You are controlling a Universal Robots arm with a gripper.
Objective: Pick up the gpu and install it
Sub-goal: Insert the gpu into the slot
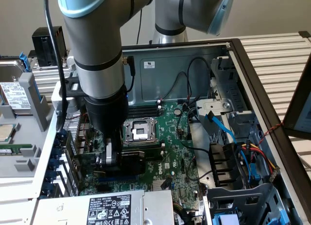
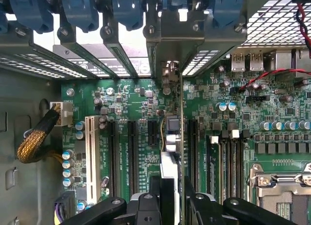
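The gpu [image 2: 171, 137] is seen edge-on in the wrist view. It stands upright over the large green motherboard [image 2: 131, 98], between two black expansion slots, and its silver end bracket reaches the rear slot openings of the case. My gripper [image 2: 172, 196] is shut on the card's near end, one black finger on each face. In the exterior view the gripper [image 1: 112, 157] is low inside the open computer case, beside the CPU socket [image 1: 139, 131]. The gpu's black shroud [image 1: 130, 163] shows just at the fingers. Whether the card's edge sits in a slot is hidden.
Blue slot latches [image 2: 77, 11] line the case's rear wall. A white slot [image 2: 90, 147] and a braided cable [image 2: 36, 140] lie to one side of the card. In the exterior view the power supply [image 1: 109, 210] is in front, and cables and drive bays [image 1: 243, 157] are at the right.
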